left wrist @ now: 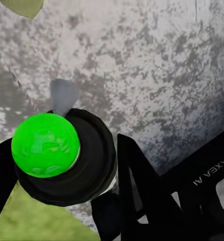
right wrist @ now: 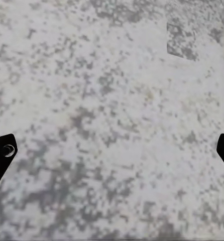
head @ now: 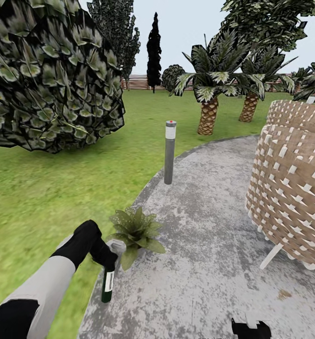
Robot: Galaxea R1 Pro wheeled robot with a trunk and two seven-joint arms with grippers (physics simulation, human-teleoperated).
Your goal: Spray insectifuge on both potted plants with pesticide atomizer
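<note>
The left gripper (head: 111, 254) holds the spray bottle (head: 108, 285) by its white trigger head, fingers closed around the top, so the dark green body with its white label band hangs straight down over the left edge of the grey paved patio (head: 209, 245), right where paving meets lawn (head: 39, 197). A small potted plant (head: 136, 230) with broad pointed green leaves sits just beside the gripper, at the patio's edge, a little farther from the robot; the bottle head looks close to or touching its nearest leaves (cannot tell which). In the left wrist view the bottle (left wrist: 46, 145) shows from above as a bright green round surface inside a dark ring, with a pale grey nozzle tip pointing away and a black finger (left wrist: 137, 191) alongside it, speckled paving below. The right gripper (right wrist: 112, 150) hangs over bare paving, its two black fingertips (right wrist: 1, 153) at opposite edges of the right wrist view, spread wide with nothing between them. Further up the patio edge stands a grey post (head: 169, 152) with a red-dotted top. A woven wicker seat (head: 294, 183) sits on the patio at the right. A big dark bush (head: 49, 70) is on the left, with palms (head: 209, 89) and a fence (head: 138, 83) beyond.
</note>
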